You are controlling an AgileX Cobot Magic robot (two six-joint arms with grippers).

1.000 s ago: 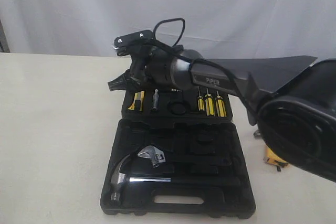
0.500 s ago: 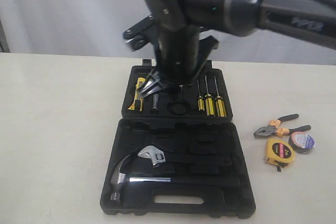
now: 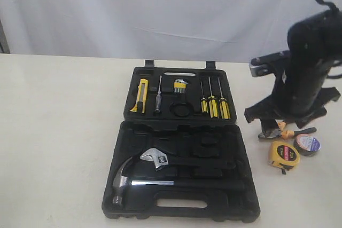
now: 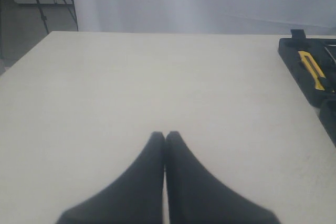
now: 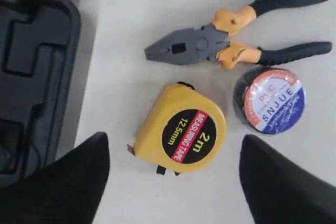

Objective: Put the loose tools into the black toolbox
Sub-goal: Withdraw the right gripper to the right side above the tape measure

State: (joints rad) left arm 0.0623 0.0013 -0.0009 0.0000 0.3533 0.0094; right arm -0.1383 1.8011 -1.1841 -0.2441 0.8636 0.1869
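The black toolbox (image 3: 181, 206) lies open in mid-table, and the yellow-black utility knife (image 3: 140, 94) rests in a slot of its far half. To its right, on the table, lie the orange-and-black pliers (image 5: 236, 38), the yellow tape measure (image 5: 181, 128) and the black tape roll (image 5: 270, 100). My right gripper (image 5: 173, 140) hangs open just above the tape measure, one finger on each side and not touching it. My right arm (image 3: 307, 68) stands over these tools. My left gripper (image 4: 165, 136) is shut and empty over bare table, with the toolbox corner (image 4: 294, 51) off to one side.
A claw hammer (image 3: 125, 177) and an adjustable wrench (image 3: 156, 158) sit in the near half of the case. Three screwdrivers (image 3: 214, 105), a hex key set (image 3: 180, 85) and a steel driver (image 3: 158, 100) fill the far half. A white curtain backs the table.
My right arm has swung from over the toolbox's far half to the right and now hangs above the loose tools. The tools themselves have not moved.
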